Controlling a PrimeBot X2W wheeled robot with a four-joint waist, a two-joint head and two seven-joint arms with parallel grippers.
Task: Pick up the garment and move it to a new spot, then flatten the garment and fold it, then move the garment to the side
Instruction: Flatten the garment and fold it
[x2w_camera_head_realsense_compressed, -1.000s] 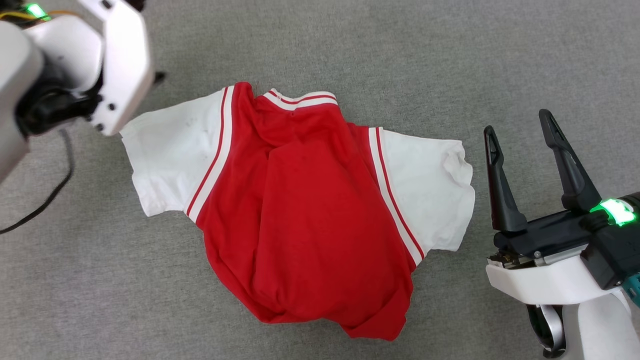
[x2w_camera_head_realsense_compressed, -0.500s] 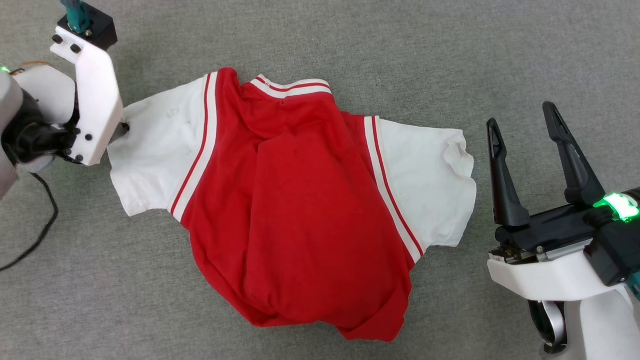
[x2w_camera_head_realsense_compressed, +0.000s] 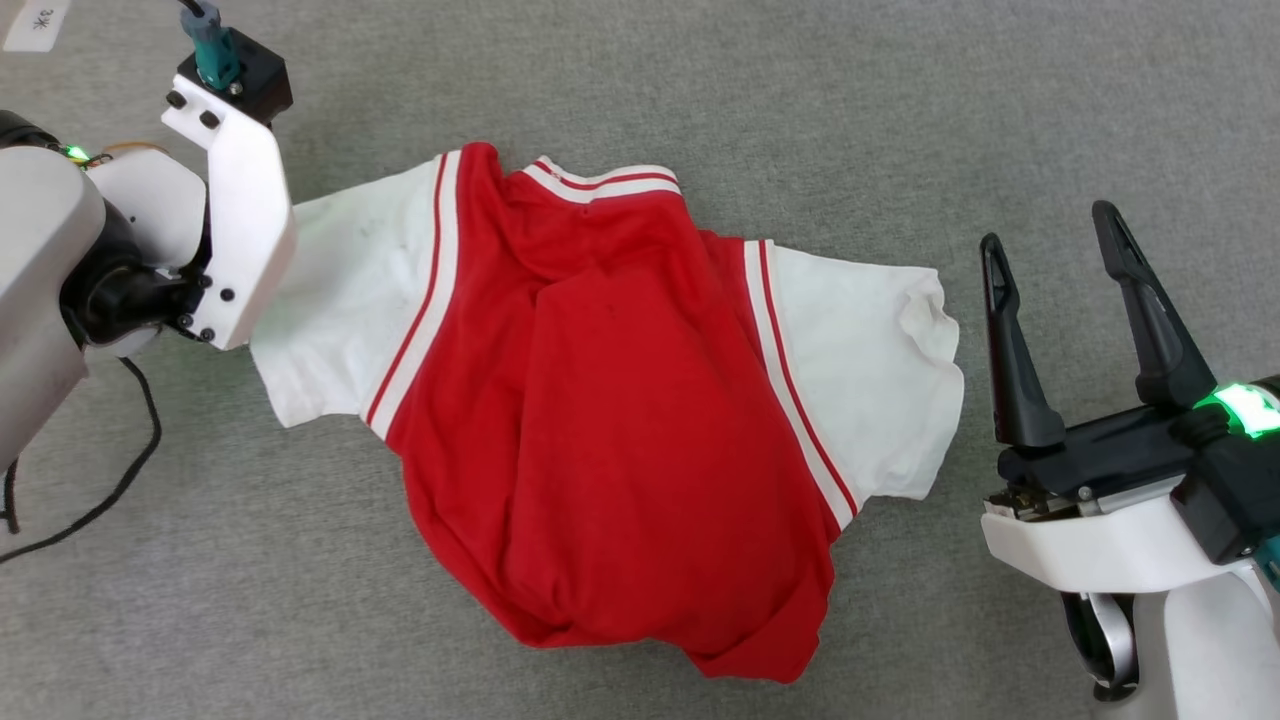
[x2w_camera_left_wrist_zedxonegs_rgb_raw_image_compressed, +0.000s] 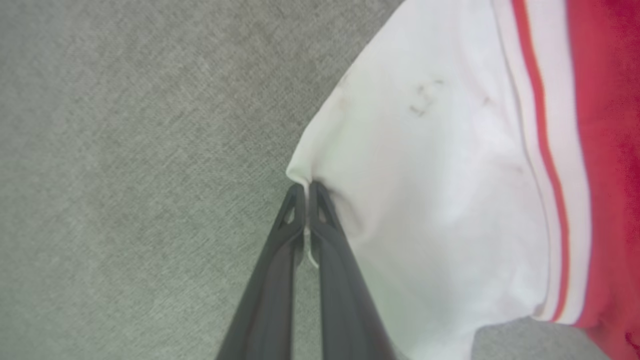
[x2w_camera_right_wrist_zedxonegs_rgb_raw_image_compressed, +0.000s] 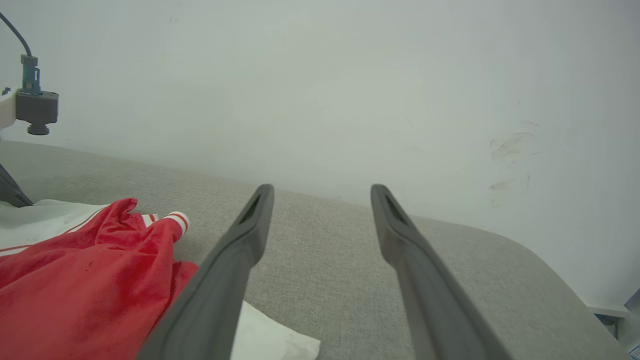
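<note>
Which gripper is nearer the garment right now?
Left. The left gripper is shut on the garment at a white sleeve's edge; the right gripper stands open beside the other sleeve, not touching it.

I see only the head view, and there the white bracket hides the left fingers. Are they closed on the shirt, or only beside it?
Observer: In the left wrist view the left gripper is shut, its fingers pinching the edge of the white sleeve of the shirt.
Operator: Good. What stands ahead of the right fingers?
Observer: The right wrist view shows the right gripper open, pointing over the grey surface toward a pale wall with a few scuff marks.
</note>
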